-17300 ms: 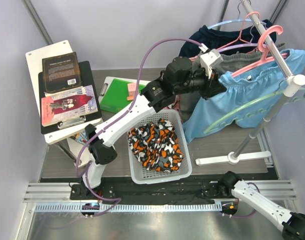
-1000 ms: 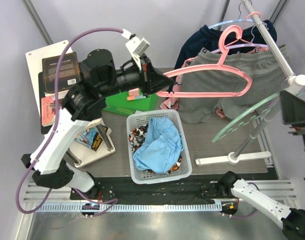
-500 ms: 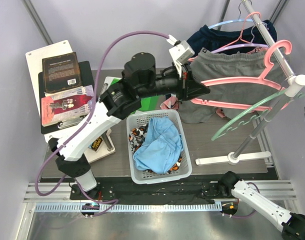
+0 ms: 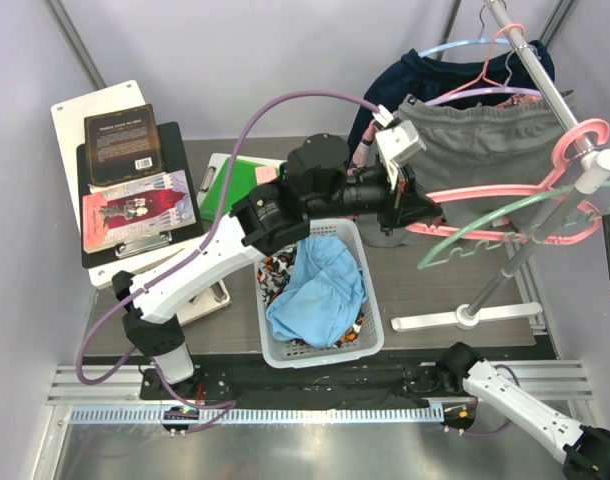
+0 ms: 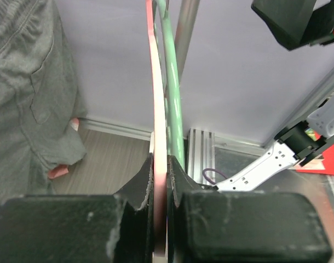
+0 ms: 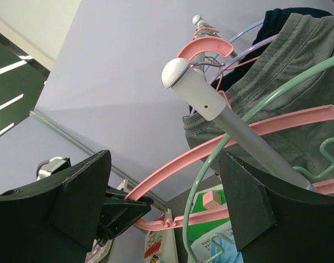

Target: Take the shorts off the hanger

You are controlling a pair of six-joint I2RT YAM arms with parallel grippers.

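Observation:
The light blue shorts (image 4: 320,292) lie in the white basket (image 4: 373,345), on top of the camouflage shorts (image 4: 274,270). My left gripper (image 4: 417,208) is shut on the left end of an empty pink hanger (image 4: 505,190). The wrist view shows the pink bar (image 5: 156,109) clamped between the jaws (image 5: 160,175). The hanger's hook (image 6: 206,49) sits over the rack rod (image 6: 222,109) just behind its white end cap. My right gripper (image 6: 164,181) is open and empty, raised beside the rod's end.
An empty green hanger (image 4: 480,238) hangs beside the pink one. Grey shorts (image 4: 485,150) and a dark navy garment (image 4: 405,85) hang on the rack. The rack's base (image 4: 465,320) stands right of the basket. Books (image 4: 135,150) and a green clipboard (image 4: 230,190) lie at left.
My left gripper has carried the pink hanger rightwards, and its hook is now over the rod's end. Long before, the blue shorts hung on the pink hanger; they now lie in the basket.

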